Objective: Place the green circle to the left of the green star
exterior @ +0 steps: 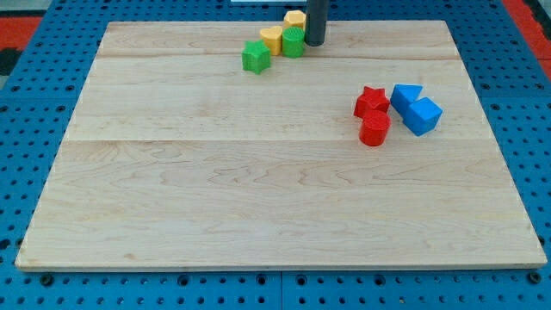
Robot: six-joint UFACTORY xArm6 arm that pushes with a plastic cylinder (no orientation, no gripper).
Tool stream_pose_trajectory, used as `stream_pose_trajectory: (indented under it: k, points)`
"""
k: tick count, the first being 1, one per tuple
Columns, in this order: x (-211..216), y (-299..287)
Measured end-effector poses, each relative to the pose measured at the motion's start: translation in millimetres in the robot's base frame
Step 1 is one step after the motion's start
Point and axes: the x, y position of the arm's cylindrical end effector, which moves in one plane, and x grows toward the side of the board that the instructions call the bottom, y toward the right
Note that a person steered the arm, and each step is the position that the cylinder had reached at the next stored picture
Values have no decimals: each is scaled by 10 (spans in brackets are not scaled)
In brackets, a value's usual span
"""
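my tip [315, 43] sat at the view's top, touching or just beside the right side of the green circle [294, 41]; a bare rod, it gripped nothing. the circle was crowded between a yellow heart [271, 39] on its left and a yellow block [295, 19] above, with the green star [255, 57] lower left. pushing left would likely drag the heart into the star. being round, the circle showed no long axis or heading

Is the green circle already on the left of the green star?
No, the green circle sits right of the green star.
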Motion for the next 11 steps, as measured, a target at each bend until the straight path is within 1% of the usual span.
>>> stream_pose_trajectory:
  k: [1,2,3,5,7,8,9,10,11]
  points:
    - [2,-324]
    - [1,-825]
    - [1,-1066]
    - [-377,-1033]
    - [-7,-1197]
    - [75,-1674]
    - [66,-2175]
    - [-134,-2281]
    - [-370,-2243]
